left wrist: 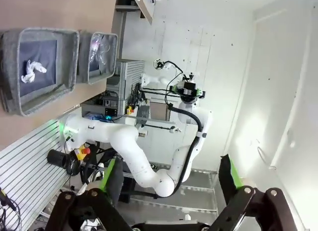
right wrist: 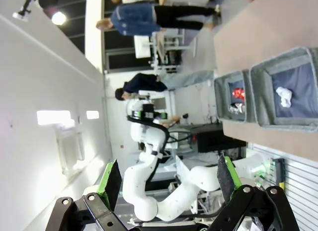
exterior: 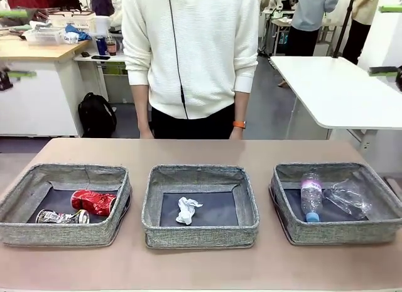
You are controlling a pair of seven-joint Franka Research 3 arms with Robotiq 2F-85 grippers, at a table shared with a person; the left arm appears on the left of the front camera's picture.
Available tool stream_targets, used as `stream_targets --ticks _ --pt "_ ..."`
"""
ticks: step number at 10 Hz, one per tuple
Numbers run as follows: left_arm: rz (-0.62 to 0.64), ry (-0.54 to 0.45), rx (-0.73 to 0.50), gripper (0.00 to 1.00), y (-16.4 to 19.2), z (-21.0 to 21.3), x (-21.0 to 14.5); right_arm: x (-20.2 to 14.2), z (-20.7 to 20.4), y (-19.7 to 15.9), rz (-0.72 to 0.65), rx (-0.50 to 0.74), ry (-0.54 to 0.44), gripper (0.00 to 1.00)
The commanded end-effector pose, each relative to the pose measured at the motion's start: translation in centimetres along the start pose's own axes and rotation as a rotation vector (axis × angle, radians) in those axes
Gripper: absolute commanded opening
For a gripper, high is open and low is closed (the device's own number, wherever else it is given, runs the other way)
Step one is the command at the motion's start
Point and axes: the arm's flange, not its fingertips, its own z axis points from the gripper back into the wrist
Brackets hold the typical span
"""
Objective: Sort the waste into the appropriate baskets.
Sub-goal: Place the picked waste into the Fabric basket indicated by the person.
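Observation:
Three grey woven baskets stand in a row on the table. The left basket [exterior: 63,234] holds a red soda can [exterior: 94,201] and a dark soda can [exterior: 61,217], both lying down. A small white paper wad [exterior: 186,210] lies in the middle basket [exterior: 201,235]. In the right basket [exterior: 339,232] lie a clear blue-capped bottle [exterior: 311,198] and clear plastic film [exterior: 347,198]. My left gripper [left wrist: 168,165] is open and empty, far from the baskets. My right gripper [right wrist: 169,167] is also open and empty, well away from the table.
A person in a white sweater [exterior: 188,53] stands at the far edge, hands down by the table. In front of the baskets runs a bare strip of brown tabletop [exterior: 201,267]. A white table [exterior: 339,91] stands behind at the right.

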Motion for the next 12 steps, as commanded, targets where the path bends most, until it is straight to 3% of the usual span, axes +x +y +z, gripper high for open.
stream_targets --ticks 1,2,12 --pt "0.101 -0.008 -0.005 1.00 2.5 -1.4 1.0 -0.2 -0.7 0.0 0.006 -0.008 0.026 1.00" --pt "0.000 0.000 0.000 1.00 0.0 0.0 0.0 -0.2 -0.7 0.0 0.006 -0.008 0.026 1.00" --pt "0.000 0.000 0.000 1.00 0.0 0.0 0.0 -0.2 -0.7 0.0 0.006 -0.008 0.026 1.00"
